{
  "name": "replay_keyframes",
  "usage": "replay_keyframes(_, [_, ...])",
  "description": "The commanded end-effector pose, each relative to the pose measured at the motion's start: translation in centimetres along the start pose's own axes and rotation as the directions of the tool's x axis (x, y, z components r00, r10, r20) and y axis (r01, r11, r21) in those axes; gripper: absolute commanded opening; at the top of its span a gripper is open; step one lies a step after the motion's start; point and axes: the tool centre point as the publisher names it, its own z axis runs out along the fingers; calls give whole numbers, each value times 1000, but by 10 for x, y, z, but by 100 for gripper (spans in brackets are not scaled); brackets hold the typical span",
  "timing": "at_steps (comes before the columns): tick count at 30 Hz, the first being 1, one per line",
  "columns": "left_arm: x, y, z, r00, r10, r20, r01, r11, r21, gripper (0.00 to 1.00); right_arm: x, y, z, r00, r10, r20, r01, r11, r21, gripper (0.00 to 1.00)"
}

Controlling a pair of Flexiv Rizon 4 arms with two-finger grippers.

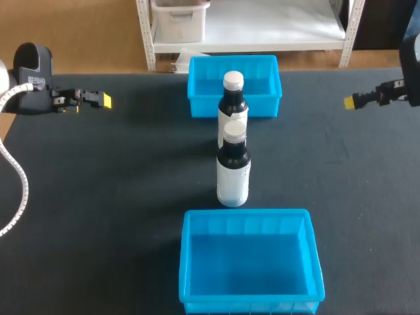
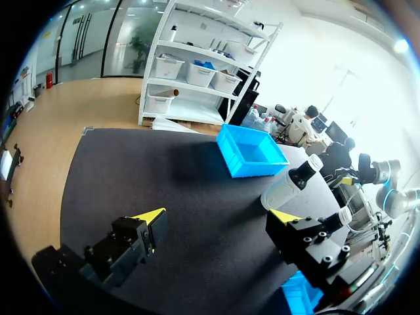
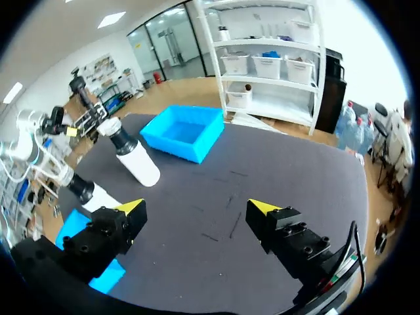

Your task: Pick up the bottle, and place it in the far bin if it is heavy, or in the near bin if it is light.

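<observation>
Two bottles with dark shoulders, white labels and white caps stand in line at the table's middle: a near bottle (image 1: pixel 233 172) and a far bottle (image 1: pixel 233 104) just behind it. The far blue bin (image 1: pixel 203 106) lies beyond them, and the near blue bin (image 1: pixel 249 266) in front is empty. My left gripper (image 1: pixel 98 100) hovers open at the far left, well clear of the bottles. My right gripper (image 1: pixel 356 102) hovers open at the far right. The left wrist view shows its gripper (image 2: pixel 220 216) open, with a bottle (image 2: pixel 289 187) and the far bin (image 2: pixel 252 152) ahead. The right wrist view shows its gripper (image 3: pixel 197 207) open, with both bottles (image 3: pixel 134 157) ahead.
The dark table mat (image 1: pixel 118 197) stretches bare on both sides of the bottles. A corner of the near bin (image 3: pixel 73 226) shows beside my right gripper's finger.
</observation>
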Motion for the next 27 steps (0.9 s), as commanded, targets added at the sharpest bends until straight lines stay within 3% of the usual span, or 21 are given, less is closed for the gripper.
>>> replay_keyframes(1, [0,0,0,1000,0,0,0,1000,0,100,1,-8,-4,914,-403,-37,370,868,-331,100])
replay_keyframes(25, [0,0,0,1000,0,0,0,1000,0,100,1,-8,-4,914,-403,-37,370,868,-331,100])
replay_keyframes(27, [0,0,0,1000,0,0,0,1000,0,100,5,-1,-5,876,-480,52,469,821,-326,100])
